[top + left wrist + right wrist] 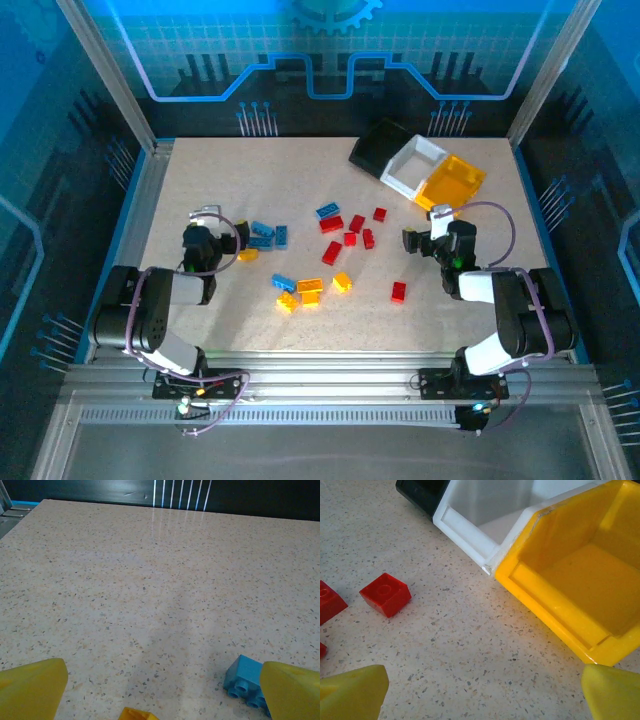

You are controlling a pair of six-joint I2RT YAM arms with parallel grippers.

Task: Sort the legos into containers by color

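Note:
Red legos (350, 232) lie mid-table, and one more red lego (399, 291) sits nearer. Blue legos (262, 235) and yellow-orange legos (310, 290) are scattered left of centre. The black bin (365, 155), white bin (400, 183) and yellow bin (438, 200) stand side by side at the back right. My left gripper (232, 238) (162, 687) is open over bare table, with a blue lego (245, 677) by its right finger and a yellow lego (135, 714) below. My right gripper (425, 232) (482, 692) is open, just short of the yellow bin (545, 615). A red lego (385, 594) lies to its left.
The white bin (465, 530) and black bin (417, 492) touch in a row, angled to the table edge. Metal frame rails (140, 190) border the table on the left and front. Bare tabletop (220, 170) stretches across the back left.

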